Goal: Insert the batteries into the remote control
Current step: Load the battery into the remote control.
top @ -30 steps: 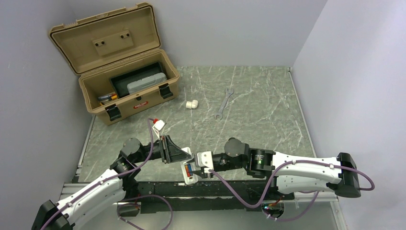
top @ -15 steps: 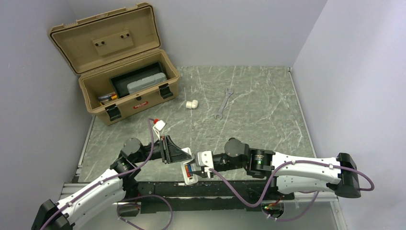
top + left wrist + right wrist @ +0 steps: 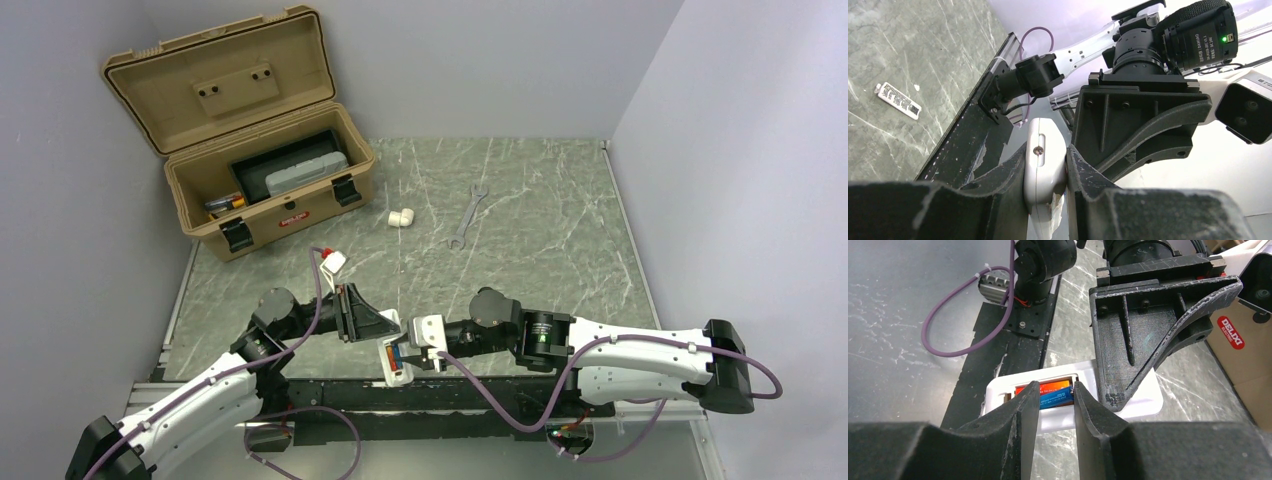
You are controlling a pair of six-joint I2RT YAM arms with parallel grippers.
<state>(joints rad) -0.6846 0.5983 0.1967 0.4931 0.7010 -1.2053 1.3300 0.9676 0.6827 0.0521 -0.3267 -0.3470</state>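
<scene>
The white remote control (image 3: 392, 362) is held in the air over the table's near edge, back side up. My left gripper (image 3: 383, 340) is shut on its end; the left wrist view shows the remote (image 3: 1044, 165) pinched edge-on between the jaws of that gripper (image 3: 1046, 150). In the right wrist view the remote's (image 3: 1143, 402) open recess holds an orange battery (image 3: 1048, 386) and, beside it, a blue-labelled battery (image 3: 1057, 397) lying slightly tilted. My right gripper (image 3: 1055, 386) hovers right over the recess, jaws a narrow gap apart on either side of the blue cell, its left end hidden behind a finger.
An open tan toolbox (image 3: 270, 190) stands at the back left with orange items inside. A white pipe elbow (image 3: 401, 216) and a silver wrench (image 3: 467, 215) lie mid-table. A small white strip with dark print (image 3: 898, 100) lies on the table near the black front rail (image 3: 480, 395).
</scene>
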